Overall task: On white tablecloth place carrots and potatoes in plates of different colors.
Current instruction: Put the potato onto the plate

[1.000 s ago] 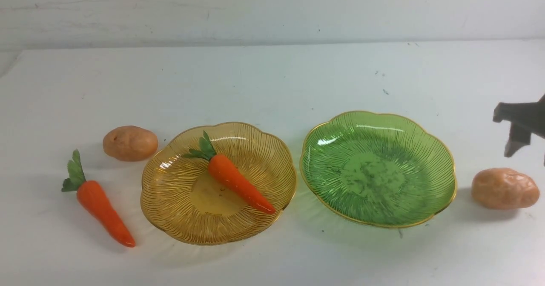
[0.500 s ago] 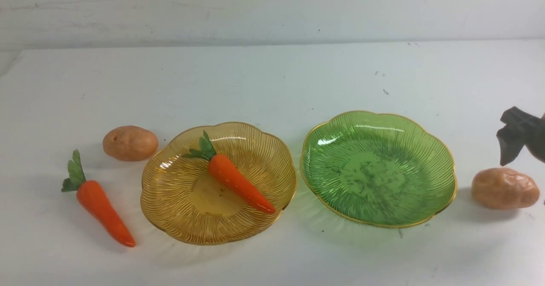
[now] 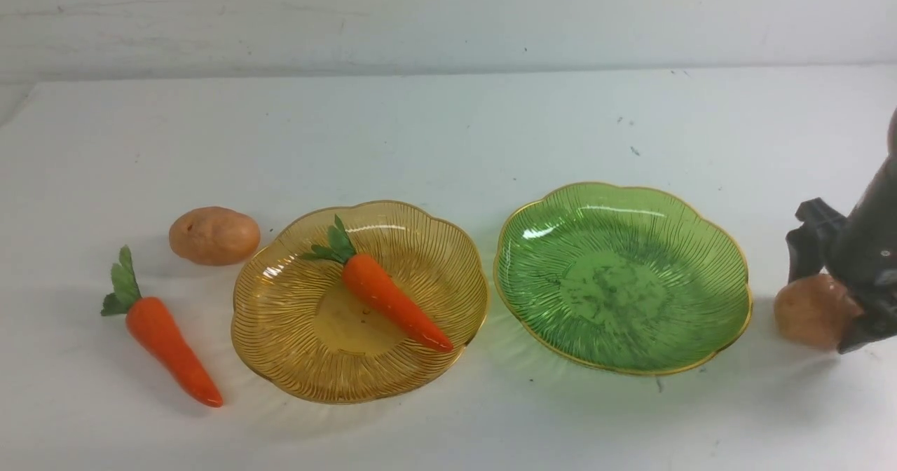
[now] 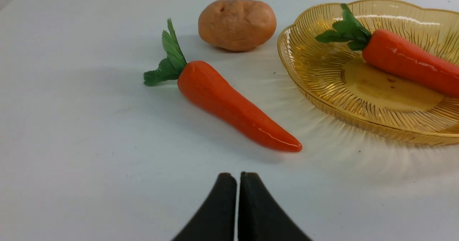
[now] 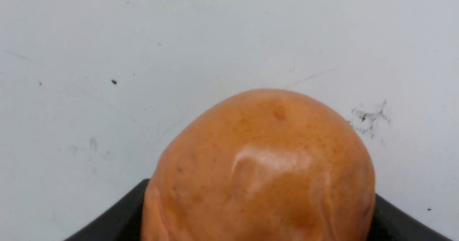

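On the white tablecloth (image 3: pixel 434 134), the amber-yellow plate (image 3: pixel 280 359) holds one carrot (image 3: pixel 392 303). The green plate (image 3: pixel 701 247) is empty. A second carrot (image 3: pixel 165 341) lies left of the yellow plate, with a potato (image 3: pixel 214 235) behind it. The other potato (image 3: pixel 809 313) rests on the cloth right of the green plate. My right gripper (image 3: pixel 830 303) is low over it, open, with a finger on either side; it fills the right wrist view (image 5: pixel 258 162). My left gripper (image 4: pixel 236 174) is shut and empty, held well above the table in front of the loose carrot.
A pale wall (image 3: pixel 448 15) rises behind the table's far edge. Bare cloth lies in front of and behind both plates. Small dark specks (image 3: pixel 634 151) mark the cloth behind the green plate.
My right gripper has turned downward and dropped from above the right potato to straddle it. The potatoes, carrots and plates have not moved.
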Robot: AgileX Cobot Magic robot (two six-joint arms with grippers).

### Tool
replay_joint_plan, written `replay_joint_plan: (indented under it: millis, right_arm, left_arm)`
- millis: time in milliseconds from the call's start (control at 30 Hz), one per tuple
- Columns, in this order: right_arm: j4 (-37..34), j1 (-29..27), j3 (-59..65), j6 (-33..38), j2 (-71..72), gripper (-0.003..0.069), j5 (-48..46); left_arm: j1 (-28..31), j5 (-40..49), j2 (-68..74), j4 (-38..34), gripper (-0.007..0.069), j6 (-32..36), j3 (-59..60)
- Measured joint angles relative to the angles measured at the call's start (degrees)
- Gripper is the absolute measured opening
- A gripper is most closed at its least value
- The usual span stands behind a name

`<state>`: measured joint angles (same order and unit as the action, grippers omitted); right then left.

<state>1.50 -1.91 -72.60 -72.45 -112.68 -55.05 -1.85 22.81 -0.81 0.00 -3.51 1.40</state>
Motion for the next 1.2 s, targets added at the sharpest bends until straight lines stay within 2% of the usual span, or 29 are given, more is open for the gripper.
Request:
replay_joint_plan:
  millis: [267,400,533,633,767,900,1067,1200]
  right_arm:
    - [2.8,0.0,-2.0,12.5,0.0,0.0546,-1.2]
    - [2.8,0.0,-12.8,26.0,0.0,0.0546,-11.5]
    - [0.7,0.5,-22.1,37.0,0.0,0.0546,-14.1]
    - [-3.9,3.5,-26.8,47.4,0.0,0.0546,-14.5]
    - [-8.0,10.4,-27.4,55.9,-0.4,0.0546,-15.2]
    - [-6.2,16.0,-27.5,59.6,-1.3,0.0546,-15.0]
    - [2.6,21.2,-27.6,62.0,-3.3,0.0546,-14.0]
    - [6.6,23.5,-27.6,62.3,-5.3,0.0545,-13.9]
  left_arm:
    - [0.0,0.0,0.0,0.3,-0.0003,-0.1,0.0]
    - [0.0,0.0,0.0,0.0,-0.0003,-0.1,0.0]
    - [0.0,0.0,0.0,0.3,-0.0003,-0.2,0.0]
    - [0.0,0.0,0.0,0.0,-0.0003,-0.2,0.0]
    - [0.0,0.0,0.0,0.0,-0.0003,-0.2,0.0]
    - [0.0,0.0,0.0,0.3,-0.0003,-0.2,0.0]
    - [0.0,0.0,0.0,0.3,-0.0003,-0.2,0.0]
    - [0.0,0.0,0.0,0.0,-0.0003,-0.2,0.0]
